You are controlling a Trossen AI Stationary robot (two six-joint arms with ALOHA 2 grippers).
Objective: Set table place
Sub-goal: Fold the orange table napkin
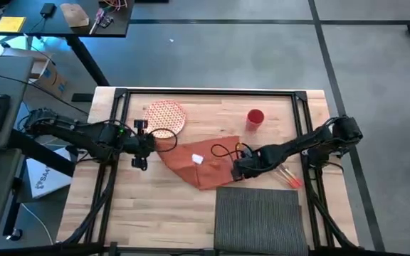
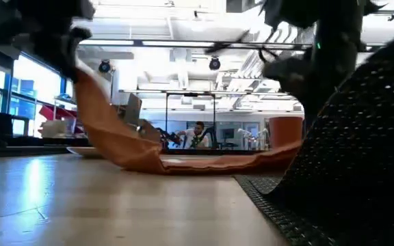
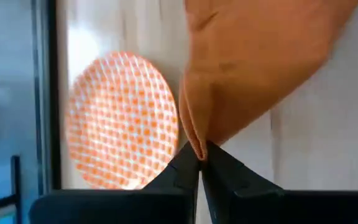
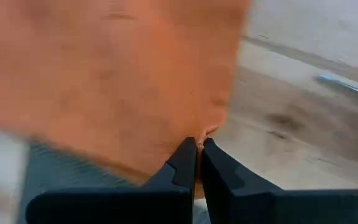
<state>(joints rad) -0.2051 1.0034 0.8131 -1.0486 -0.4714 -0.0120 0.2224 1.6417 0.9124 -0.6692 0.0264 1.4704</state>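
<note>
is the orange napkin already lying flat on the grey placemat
No, the orange napkin is held up between the left gripper and right gripper, with only its edge over the grey placemat.

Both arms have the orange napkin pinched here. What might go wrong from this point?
The left gripper and right gripper each hold only a thin edge of the napkin, so it could slip free. The sagging cloth might drag across the plate. It could also snag on the placemat close by the right gripper.
</note>
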